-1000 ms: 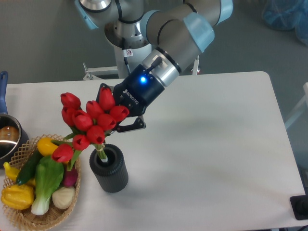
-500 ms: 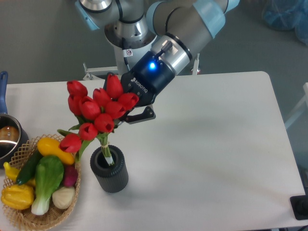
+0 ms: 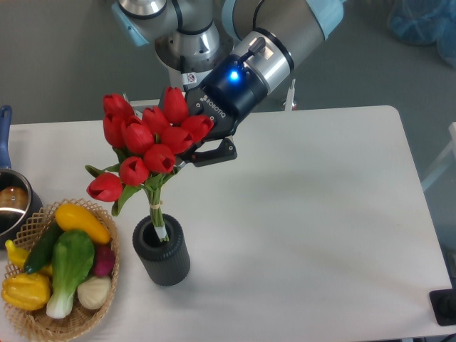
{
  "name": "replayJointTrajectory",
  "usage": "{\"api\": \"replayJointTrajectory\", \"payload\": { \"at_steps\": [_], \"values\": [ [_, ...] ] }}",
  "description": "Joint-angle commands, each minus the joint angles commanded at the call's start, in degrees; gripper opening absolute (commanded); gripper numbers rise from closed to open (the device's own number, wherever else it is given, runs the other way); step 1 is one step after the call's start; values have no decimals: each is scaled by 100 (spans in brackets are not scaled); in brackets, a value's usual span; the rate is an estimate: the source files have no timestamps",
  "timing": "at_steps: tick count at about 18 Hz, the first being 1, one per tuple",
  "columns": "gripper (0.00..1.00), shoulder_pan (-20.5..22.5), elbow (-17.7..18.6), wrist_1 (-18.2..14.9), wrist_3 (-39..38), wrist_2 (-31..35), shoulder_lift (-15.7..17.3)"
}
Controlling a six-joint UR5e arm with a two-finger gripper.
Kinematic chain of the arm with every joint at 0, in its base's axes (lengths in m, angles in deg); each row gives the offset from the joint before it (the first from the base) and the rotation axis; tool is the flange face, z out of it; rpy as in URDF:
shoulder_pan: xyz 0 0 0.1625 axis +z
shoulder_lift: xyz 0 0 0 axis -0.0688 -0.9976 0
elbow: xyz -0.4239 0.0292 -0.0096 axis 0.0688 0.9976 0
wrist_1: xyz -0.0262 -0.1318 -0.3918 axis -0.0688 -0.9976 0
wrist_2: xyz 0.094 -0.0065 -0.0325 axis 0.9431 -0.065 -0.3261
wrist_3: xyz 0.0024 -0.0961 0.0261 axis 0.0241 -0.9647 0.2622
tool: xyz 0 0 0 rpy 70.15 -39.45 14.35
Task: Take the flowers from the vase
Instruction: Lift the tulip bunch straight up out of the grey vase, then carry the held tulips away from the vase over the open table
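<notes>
The flowers [image 3: 146, 142] are a bunch of red tulip buds with green leaves, their tied stems reaching down to the mouth of the vase [image 3: 162, 253]. The stem ends sit just inside its rim. The vase is dark grey, ribbed and stands upright on the white table. My gripper [image 3: 187, 151] comes in from the upper right and is shut on the flowers just below the buds. One black finger [image 3: 214, 153] shows to the right of the bunch; the other is hidden behind the buds.
A wicker basket [image 3: 35, 322] with yellow and green vegetables sits at the front left, close to the vase. A metal pot [image 3: 13, 206] is at the left edge. The arm's base [image 3: 185, 68] stands behind the table.
The gripper has risen and moved slightly right, lifting the flowers with it. The stems have slid up out of the vase until only their ends are at its mouth.
</notes>
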Motion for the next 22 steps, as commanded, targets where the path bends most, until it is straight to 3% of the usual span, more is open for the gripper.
{"api": "replayJointTrajectory", "payload": {
  "at_steps": [1,4,13,17,22],
  "values": [
    [15,105,-9,26,-395,17,-9],
    [15,299,-210,44,-452,35,-44],
    [14,633,-167,26,883,738,-263],
    [13,1072,96,0,1209,1019,-360],
    [13,1205,167,-27,1438,1046,-378]
  ]
}}
